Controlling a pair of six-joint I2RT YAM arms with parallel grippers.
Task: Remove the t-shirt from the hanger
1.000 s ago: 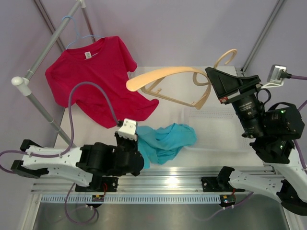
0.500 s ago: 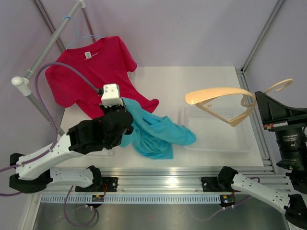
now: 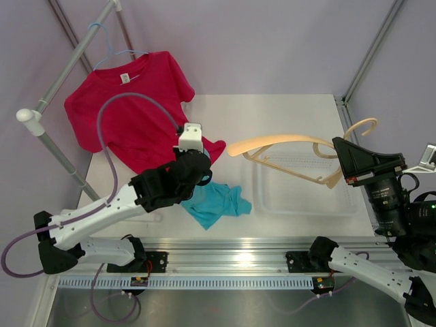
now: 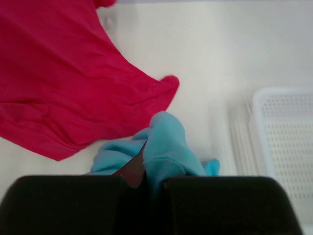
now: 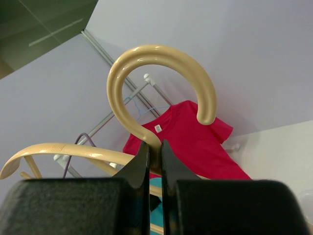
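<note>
You have two t-shirts: your left gripper point(image 4: 146, 177) pinches the teal t-shirt point(image 3: 216, 203), the red t-shirt point(image 3: 129, 109) hangs; your right gripper point(image 5: 151, 164) clamps one wooden hanger point(image 3: 272, 141).

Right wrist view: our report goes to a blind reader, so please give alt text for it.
The right hand is shut on the neck of a bare tan hanger, its hook curling up at centre. Behind, a red t-shirt hangs before a pale purple wall.
</note>
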